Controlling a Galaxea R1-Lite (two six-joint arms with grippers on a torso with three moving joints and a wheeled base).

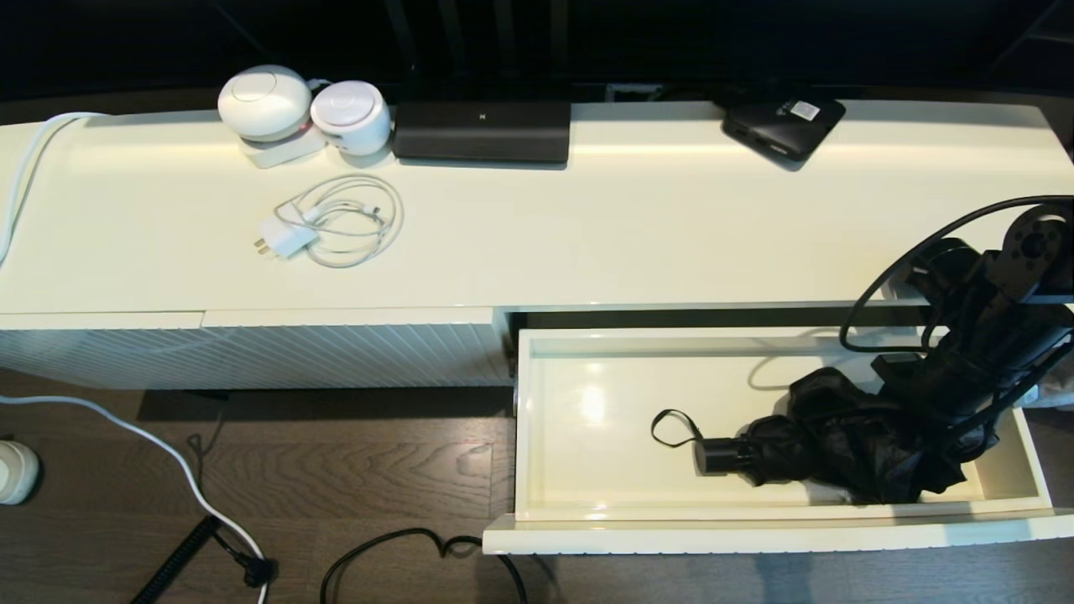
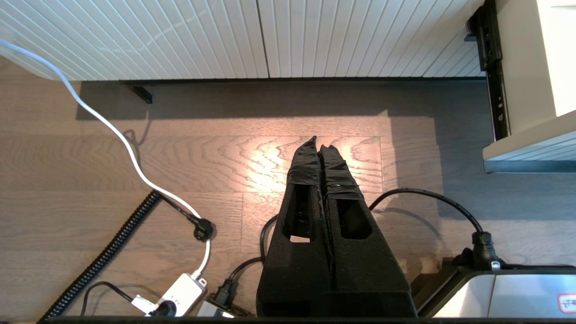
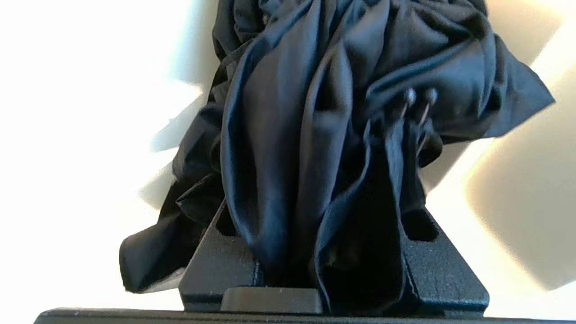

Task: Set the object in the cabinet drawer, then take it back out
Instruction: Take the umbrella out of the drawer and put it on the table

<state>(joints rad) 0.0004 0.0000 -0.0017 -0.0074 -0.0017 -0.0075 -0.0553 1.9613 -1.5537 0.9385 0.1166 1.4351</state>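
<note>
1. The cabinet drawer (image 1: pixel 587 403) is seen pulled fully out, and the umbrella (image 1: pixel 839 445) is lying inside it toward its right end; its short handle (image 1: pixel 722 455) is pointed toward the middle of the drawer, with the wrist loop (image 1: pixel 671 426) spread on the glossy floor beside it.

2. The step in hand is judged to fall at the turn between putting in and taking out – the object is already down in the drawer, yet it is not free of the arm; which half is under way cannot be settled from this moment alone.

3. The right gripper (image 3: pixel 315 234) is placed at the baggy fabric end of the umbrella, inside the drawer's right portion; in the right wrist view the cloth is seen bunched between the two fingers (image 3: pixel 216 265), so the jaws are taken to be clamped on fabric rather than on the stiff shaft or handle.

4. If removal is next, a straight lift clear of the drawer walls is called for; since only loose cloth is held, sagging or slipping is to be expected.

5. The left gripper (image 2: pixel 320 148) is parked above the wooden floor, its jaws pressed together on nothing.
</note>
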